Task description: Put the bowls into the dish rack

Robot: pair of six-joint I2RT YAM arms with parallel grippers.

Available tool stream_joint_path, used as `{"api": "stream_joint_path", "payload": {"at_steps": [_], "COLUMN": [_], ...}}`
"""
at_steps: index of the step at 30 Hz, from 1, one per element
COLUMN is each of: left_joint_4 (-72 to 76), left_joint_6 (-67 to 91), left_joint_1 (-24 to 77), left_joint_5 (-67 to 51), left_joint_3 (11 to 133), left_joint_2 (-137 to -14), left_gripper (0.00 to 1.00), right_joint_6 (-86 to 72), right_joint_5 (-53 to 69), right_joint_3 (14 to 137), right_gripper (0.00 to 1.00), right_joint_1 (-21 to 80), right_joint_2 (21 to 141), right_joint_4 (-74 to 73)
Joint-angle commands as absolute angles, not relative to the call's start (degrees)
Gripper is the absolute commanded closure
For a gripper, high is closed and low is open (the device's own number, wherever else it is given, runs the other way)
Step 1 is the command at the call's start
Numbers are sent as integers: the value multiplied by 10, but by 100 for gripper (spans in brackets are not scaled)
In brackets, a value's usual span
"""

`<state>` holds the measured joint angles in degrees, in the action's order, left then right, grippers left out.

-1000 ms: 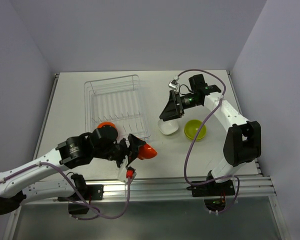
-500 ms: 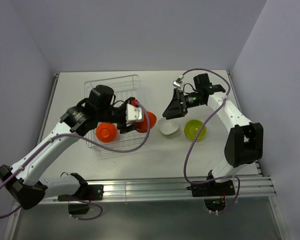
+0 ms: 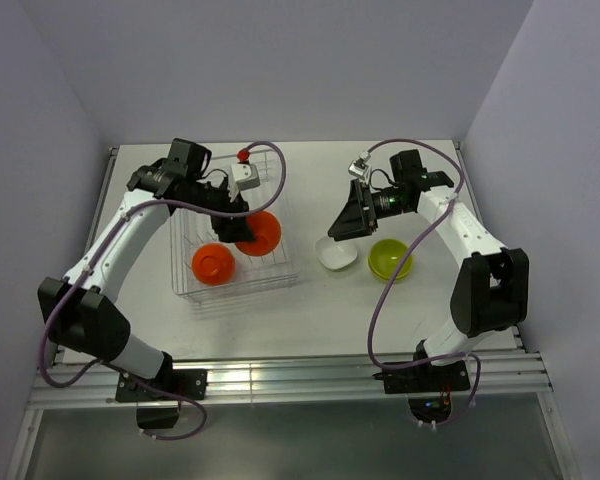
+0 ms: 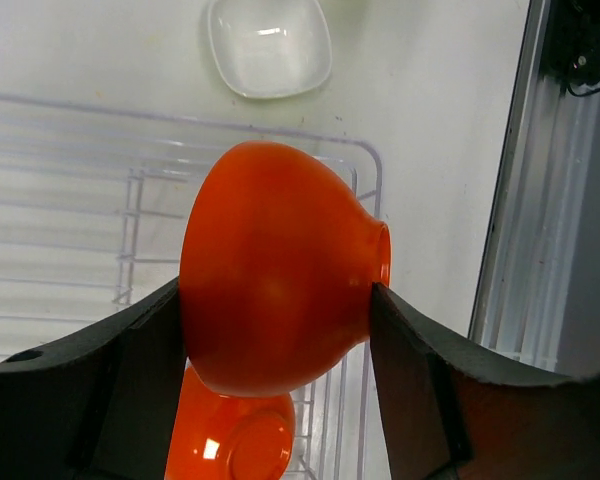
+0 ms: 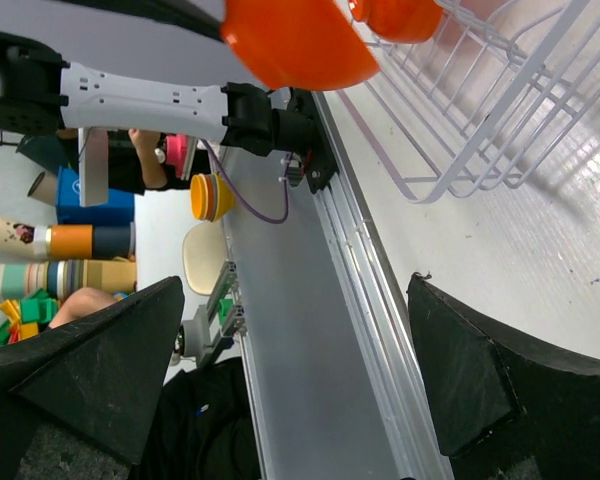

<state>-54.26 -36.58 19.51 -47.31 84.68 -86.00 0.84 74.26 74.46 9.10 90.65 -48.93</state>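
surface: pale table (image 3: 400, 170) | resting on it: dish rack (image 3: 275, 270); white bowl (image 3: 337, 254); lime green bowl (image 3: 390, 259)

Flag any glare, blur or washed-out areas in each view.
Top external: evenly lit and sharp, soft shadows only. Left wrist: the held orange bowl fills the centre with a mild sheen; the dish rack wires look pale against the bright table. Right wrist: the right gripper reads as dark, soft silhouettes.
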Motion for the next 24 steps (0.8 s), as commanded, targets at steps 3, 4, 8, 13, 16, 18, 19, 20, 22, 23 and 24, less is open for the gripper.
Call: {"api": "stream_joint_path", "payload": {"at_steps": [3, 4, 8, 13, 16, 18, 19, 20, 22, 23, 24], "left_joint_4": [-615, -612, -595, -579, -565, -557, -556, -558, -561, -561, -561], "left_joint_6": [-432, -433, -432, -431, -431, -428, -432, -432, -432, -432, -432], "left_joint_1": [181, 181, 181, 183, 185, 191, 193, 199, 204, 207, 211], "left_joint_5": [-520, -517, -506, -490, -477, -460, -456, -454, -453, -452, -448], "left_joint_3": [874, 868, 846, 830, 820, 812, 810, 810, 810, 811, 811], "left_joint_2": [-892, -896, -900, -911, -915, -915, -917, -919, -926, -929, -932], "left_gripper": [100, 100, 100, 100, 100, 100, 100, 100, 100, 100, 100], "right_joint_6": [27, 28, 31, 29, 30, 29, 29, 28, 27, 27, 27], "right_joint_5": [761, 761, 763, 764, 764, 764, 765, 765, 765, 766, 766], "right_joint_3": [737, 736, 730, 729, 730, 729, 727, 726, 722, 722, 722], "right_gripper": [0, 0, 0, 0, 0, 0, 0, 0, 0, 0, 0], "right_joint_1": [86, 85, 85, 85, 85, 86, 86, 86, 86, 86, 86], "right_joint_2": [877, 877, 876, 877, 879, 878, 879, 878, 878, 878, 878], "right_joint_4": [-497, -497, -497, -494, -498, -497, -495, -492, -491, -490, -491]}}
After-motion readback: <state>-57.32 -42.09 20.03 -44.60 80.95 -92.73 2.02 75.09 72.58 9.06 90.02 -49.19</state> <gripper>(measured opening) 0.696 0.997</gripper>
